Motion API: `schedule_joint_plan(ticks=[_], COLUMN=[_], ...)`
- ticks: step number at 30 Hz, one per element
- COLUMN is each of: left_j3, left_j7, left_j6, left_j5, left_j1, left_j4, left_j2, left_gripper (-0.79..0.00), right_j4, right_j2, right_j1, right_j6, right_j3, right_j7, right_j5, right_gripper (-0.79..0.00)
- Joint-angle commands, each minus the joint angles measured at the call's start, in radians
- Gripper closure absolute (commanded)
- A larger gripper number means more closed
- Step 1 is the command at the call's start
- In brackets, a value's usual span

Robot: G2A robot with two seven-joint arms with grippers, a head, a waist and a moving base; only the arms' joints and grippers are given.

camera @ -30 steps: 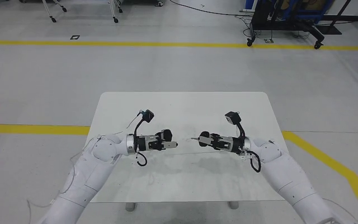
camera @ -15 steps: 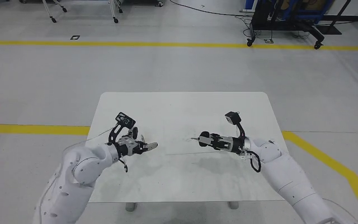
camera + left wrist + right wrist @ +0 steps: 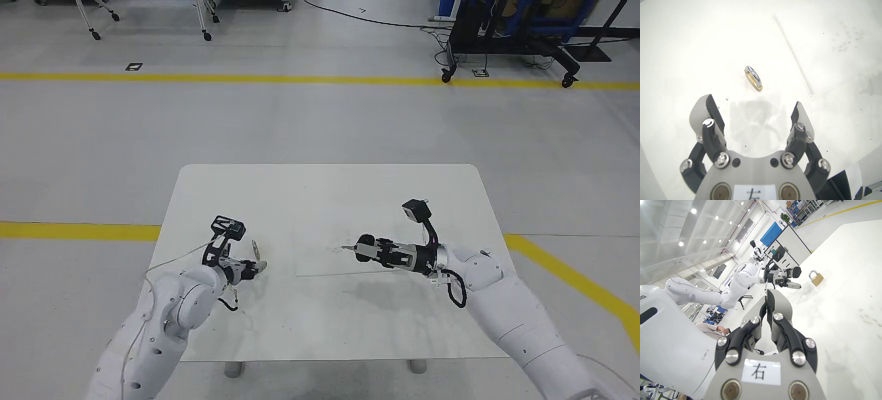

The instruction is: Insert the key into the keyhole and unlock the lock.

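A small brass padlock with a steel shackle stands upright on the white table, near its left side. My left gripper hangs open just above the table, a short way from the padlock, with nothing between its fingers. It appears as well from the right arm's side. My right gripper is held over the table's middle, shut on the key, whose thin metal tip sticks out past the pads and points toward the left arm.
A faint straight seam crosses the tabletop between the two arms. Scuff marks dot the surface beyond it. The table's front edge lies close to both arms. Carts stand far back on the floor.
My left gripper has swung from the table's middle, close to the right gripper, back to the left side and now points down at the padlock. The right arm has stayed put.
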Motion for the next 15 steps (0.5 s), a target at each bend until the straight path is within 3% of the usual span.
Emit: schedule_joint_plan(ticks=[1, 15], left_j3=[0.019, 0.048], left_j7=[0.007, 0.03], left_j6=[0.012, 0.117], left_j5=[-0.004, -0.066], left_j1=[-0.024, -0.099], left_j4=[0.033, 0.101], left_j2=[-0.006, -0.035], left_gripper=[-0.391, -0.24], right_j4=[0.0, 0.0], right_j2=[0.0, 0.0], right_j1=[0.0, 0.0], right_j6=[0.0, 0.0], right_j3=[0.0, 0.0], right_j7=[0.0, 0.0], right_j5=[0.0, 0.0], right_gripper=[0.0, 0.0])
